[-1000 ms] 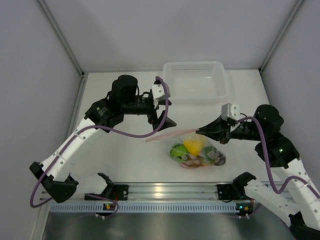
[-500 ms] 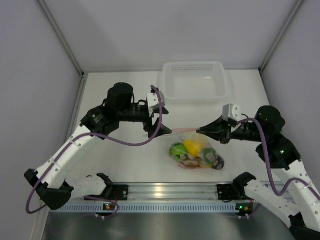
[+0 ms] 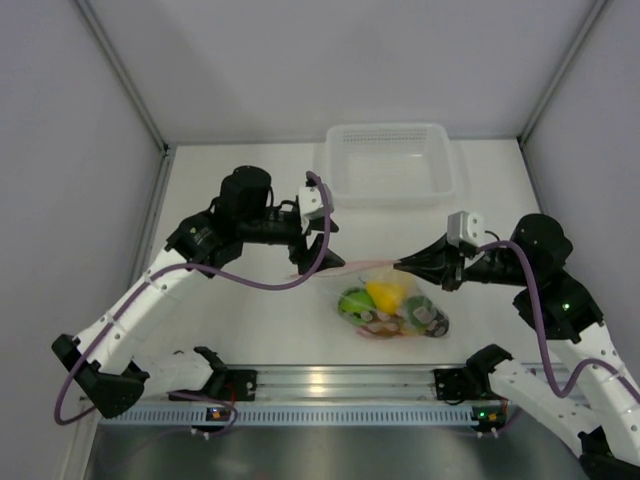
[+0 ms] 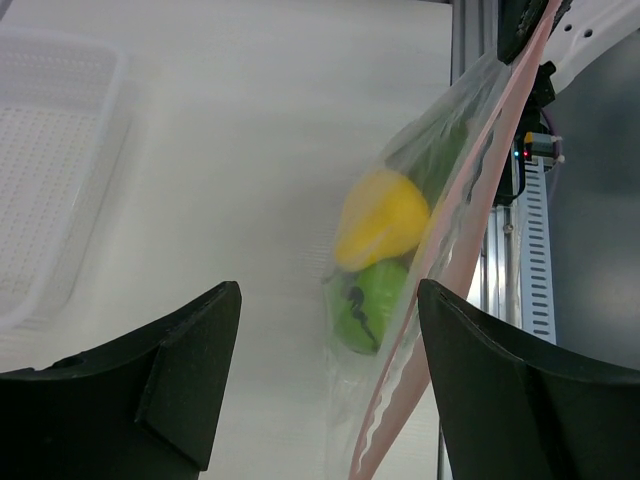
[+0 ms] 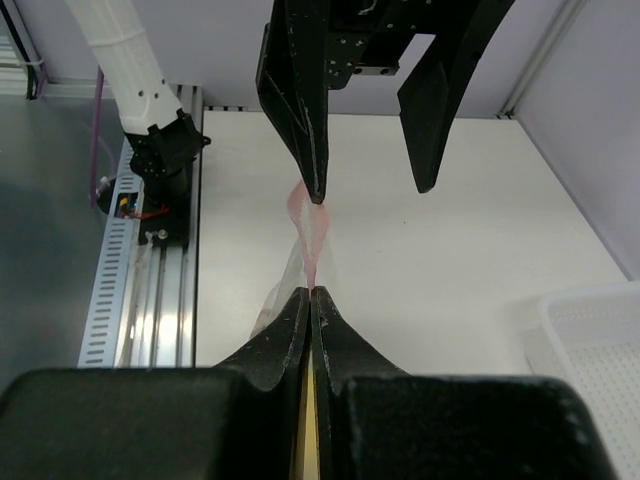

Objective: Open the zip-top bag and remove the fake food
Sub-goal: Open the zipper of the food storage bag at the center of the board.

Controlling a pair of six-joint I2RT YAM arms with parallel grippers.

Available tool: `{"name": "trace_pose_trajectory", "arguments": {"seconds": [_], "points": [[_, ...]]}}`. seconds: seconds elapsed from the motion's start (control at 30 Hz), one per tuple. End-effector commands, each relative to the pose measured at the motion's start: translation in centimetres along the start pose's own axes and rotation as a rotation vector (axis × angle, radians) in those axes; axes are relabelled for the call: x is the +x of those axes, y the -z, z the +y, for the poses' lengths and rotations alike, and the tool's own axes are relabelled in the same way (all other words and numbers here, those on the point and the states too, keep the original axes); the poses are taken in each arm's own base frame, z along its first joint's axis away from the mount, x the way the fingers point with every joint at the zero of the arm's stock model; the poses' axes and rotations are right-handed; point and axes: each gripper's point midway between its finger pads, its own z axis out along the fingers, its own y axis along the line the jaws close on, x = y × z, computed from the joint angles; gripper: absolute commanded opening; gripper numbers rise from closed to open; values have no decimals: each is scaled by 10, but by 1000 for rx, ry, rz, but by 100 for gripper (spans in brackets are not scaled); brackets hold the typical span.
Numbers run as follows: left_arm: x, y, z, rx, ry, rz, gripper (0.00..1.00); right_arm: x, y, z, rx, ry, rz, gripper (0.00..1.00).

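The zip-top bag (image 3: 400, 300) lies right of centre on the table, its pink zip strip (image 3: 352, 267) lifted and stretched leftward. Inside are the fake food pieces, among them a yellow fruit (image 3: 384, 291) and a green one with black marks (image 4: 362, 305). My right gripper (image 3: 402, 265) is shut on the strip's right end, which shows in the right wrist view as the pink strip (image 5: 311, 225) leaving the closed tips. My left gripper (image 4: 330, 292) is open and the strip's free left end passes under its right finger (image 4: 520, 390).
A white perforated tray (image 3: 388, 133) stands at the back of the table, behind both grippers. An aluminium rail (image 3: 340, 380) runs along the near edge. Grey walls close in the left, right and back sides.
My left gripper dipped leftward, then came back down over the strip's free end with its jaws narrowing. The right gripper kept its hold and barely moved.
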Motion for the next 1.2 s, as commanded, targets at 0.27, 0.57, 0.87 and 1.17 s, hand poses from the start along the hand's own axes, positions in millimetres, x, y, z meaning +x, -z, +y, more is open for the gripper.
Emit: {"name": "trace_pose_trajectory", "arguments": {"seconds": [0.27, 0.57, 0.87, 1.17], "points": [[-2, -4, -11, 85, -14, -33, 73, -16, 0, 0, -4, 79, -54, 0], [-1, -3, -8, 62, -11, -28, 65, -17, 0, 0, -4, 81, -58, 0], [13, -14, -4, 74, 32, 9, 62, -22, 0, 4, -21, 82, -73, 0], [7, -7, -10, 82, 4, -14, 18, -20, 1, 4, -19, 82, -74, 0]]}}
